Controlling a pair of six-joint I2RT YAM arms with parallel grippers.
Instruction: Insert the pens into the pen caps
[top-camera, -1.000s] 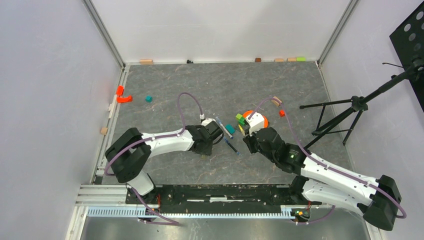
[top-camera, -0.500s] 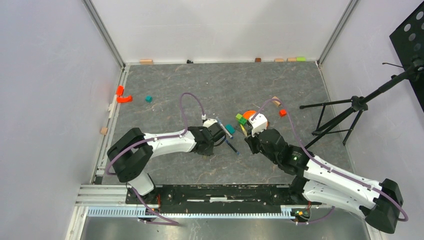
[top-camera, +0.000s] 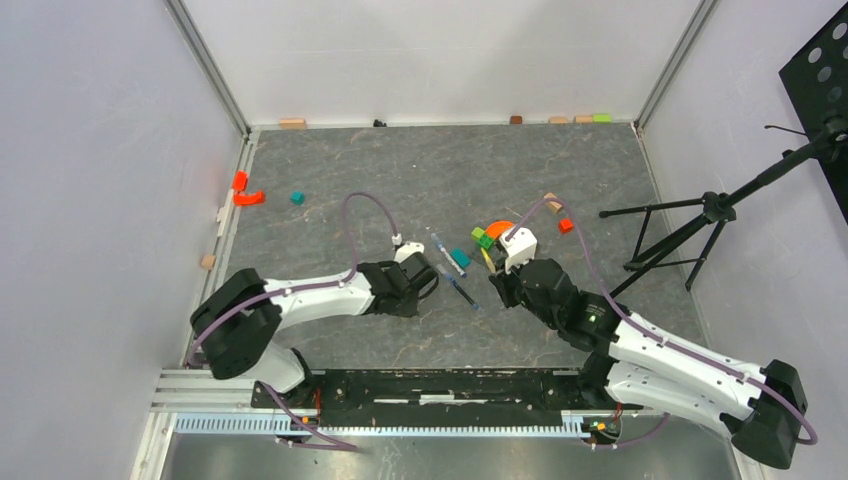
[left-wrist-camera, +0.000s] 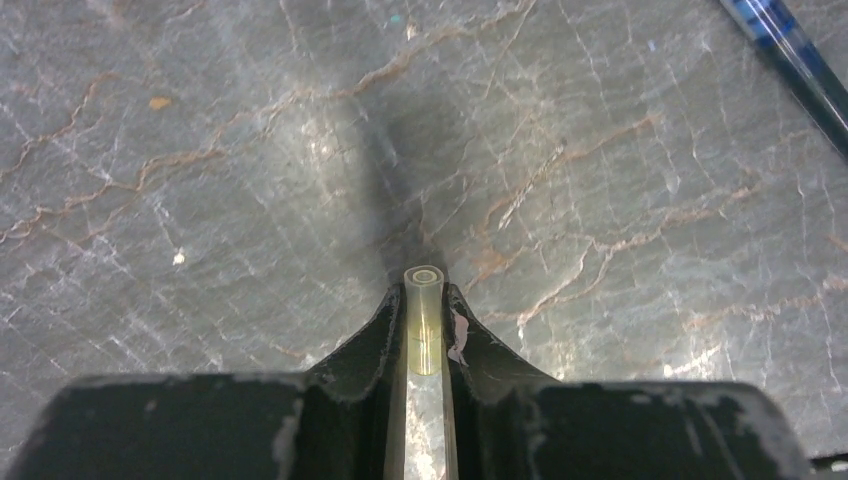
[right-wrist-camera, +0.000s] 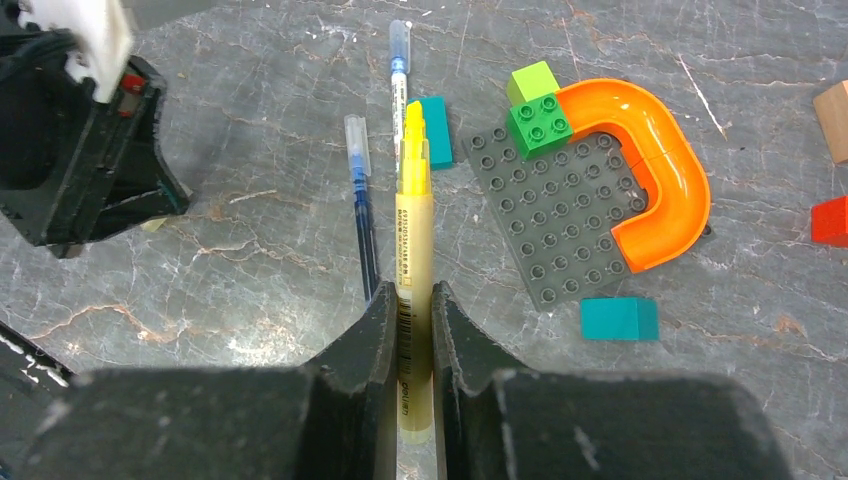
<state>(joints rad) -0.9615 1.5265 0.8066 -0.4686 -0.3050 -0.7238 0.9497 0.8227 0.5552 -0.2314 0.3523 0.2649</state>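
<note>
Left tool (left-wrist-camera: 425, 296) grips hollow yellow cap (left-wrist-camera: 424, 325); right tool (right-wrist-camera: 412, 292) grips yellow pen (right-wrist-camera: 413, 200).

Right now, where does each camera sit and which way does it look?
Top: fixed above and behind the bases, looking down on the grey table; left arm and right arm show.
Left wrist: rides the left arm, looking along the left fingers, shut on a pale yellow tube, to the table.
Right wrist: rides the right arm, looking along the right fingers, shut on a yellow pen.
Shared: the dark blue pen lying on the table shows from above and from the right wrist.
</note>
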